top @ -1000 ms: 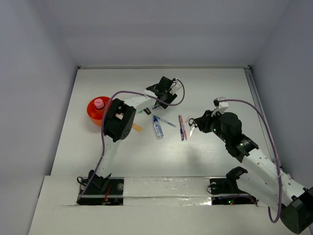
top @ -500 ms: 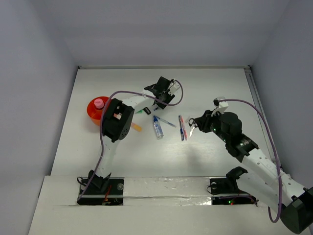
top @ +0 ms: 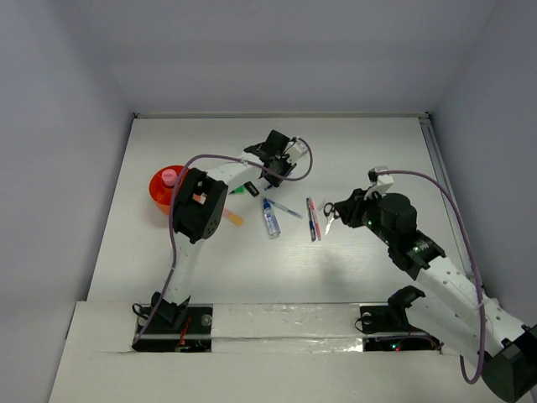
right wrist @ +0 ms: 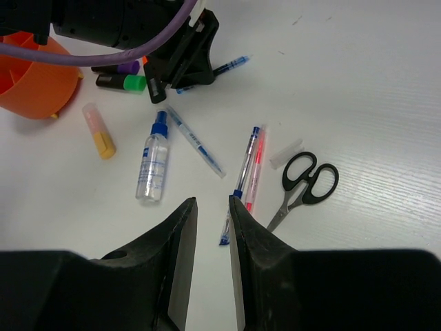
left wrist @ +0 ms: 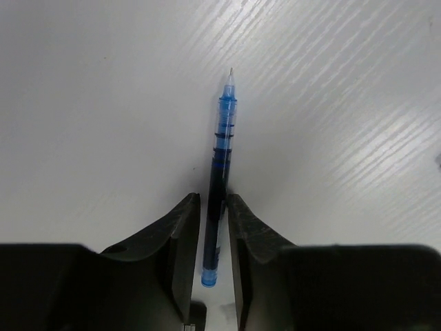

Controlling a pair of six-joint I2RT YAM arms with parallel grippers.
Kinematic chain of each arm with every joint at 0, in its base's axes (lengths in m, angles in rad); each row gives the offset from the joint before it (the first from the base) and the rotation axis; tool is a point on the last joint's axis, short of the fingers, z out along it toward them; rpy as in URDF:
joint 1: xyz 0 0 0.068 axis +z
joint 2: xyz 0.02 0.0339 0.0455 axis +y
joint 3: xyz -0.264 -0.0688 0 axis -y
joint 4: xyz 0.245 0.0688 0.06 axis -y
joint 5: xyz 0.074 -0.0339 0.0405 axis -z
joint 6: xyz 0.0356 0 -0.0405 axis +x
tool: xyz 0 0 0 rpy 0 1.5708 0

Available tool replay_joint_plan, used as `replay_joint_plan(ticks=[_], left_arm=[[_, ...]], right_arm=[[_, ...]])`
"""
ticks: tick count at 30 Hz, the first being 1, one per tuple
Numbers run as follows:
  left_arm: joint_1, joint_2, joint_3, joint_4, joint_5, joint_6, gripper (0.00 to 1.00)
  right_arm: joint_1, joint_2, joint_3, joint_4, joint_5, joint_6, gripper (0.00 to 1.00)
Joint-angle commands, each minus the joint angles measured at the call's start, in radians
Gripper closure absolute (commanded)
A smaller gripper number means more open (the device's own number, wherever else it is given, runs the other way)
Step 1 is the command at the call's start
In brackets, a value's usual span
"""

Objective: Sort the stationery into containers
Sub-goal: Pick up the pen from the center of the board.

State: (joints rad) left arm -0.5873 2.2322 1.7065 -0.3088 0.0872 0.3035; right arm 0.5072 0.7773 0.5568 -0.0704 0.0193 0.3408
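My left gripper (left wrist: 213, 200) (top: 270, 166) is shut on a thin blue pen (left wrist: 222, 148), whose tip pokes out past the fingers. The pen (right wrist: 231, 65) also shows in the right wrist view, beside the green highlighter (right wrist: 124, 83) and purple highlighter (right wrist: 120, 67). The orange holder (top: 168, 191) stands at the left with a pink-capped bottle (top: 170, 176) in it. My right gripper (right wrist: 212, 200) (top: 333, 210) hovers nearly shut and empty above a blue pen (right wrist: 248, 158) and a red pen (right wrist: 255, 169). The black scissors (right wrist: 306, 183), blue-capped bottle (right wrist: 153, 162) and yellow marker (right wrist: 98, 131) lie on the table.
Another thin blue pen (right wrist: 196, 141) lies between the bottle and the pen pair. A clear cap (right wrist: 286, 153) sits by the scissors. The left arm's purple cable (top: 210, 159) arches over the holder area. White walls close the table at back and sides.
The left gripper has shifted slightly left and back with the pen in it. The right arm has barely moved.
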Motion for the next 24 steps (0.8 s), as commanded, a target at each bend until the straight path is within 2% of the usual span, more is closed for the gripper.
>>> replay_joint_plan(ticks=[1,7,9,12,14,17,20,24], left_arm=[[0.007,0.095,-0.013,-0.19,0.088,0.02,0.8],[0.04,0.106,0.008,-0.219,0.178,0.034,0.86],[0.049,0.104,0.01,-0.22,0.201,0.034,0.99],[0.049,0.096,-0.005,-0.21,0.198,0.028,1.0],[0.049,0.095,-0.01,-0.207,0.2,0.026,1.0],[0.049,0.096,-0.008,-0.214,0.184,0.022,1.0],[0.049,0.083,-0.01,-0.193,0.146,0.009,1.0],[0.058,-0.052,-0.027,-0.116,0.148,-0.021,1.0]], right_arm=[[0.004,-0.036,0.048,0.0,0.028,0.012,0.69],[0.004,-0.072,0.094,-0.083,0.109,0.038,0.68],[0.004,-0.078,0.091,-0.083,0.116,0.072,0.66],[0.004,-0.082,0.075,-0.06,0.097,0.101,0.66],[0.004,-0.069,0.077,-0.069,0.105,0.141,0.72],[0.004,-0.041,0.086,-0.075,0.087,0.148,0.75],[0.004,-0.032,0.088,-0.059,0.077,0.127,0.85],[0.004,-0.013,0.052,-0.008,0.08,0.112,0.99]])
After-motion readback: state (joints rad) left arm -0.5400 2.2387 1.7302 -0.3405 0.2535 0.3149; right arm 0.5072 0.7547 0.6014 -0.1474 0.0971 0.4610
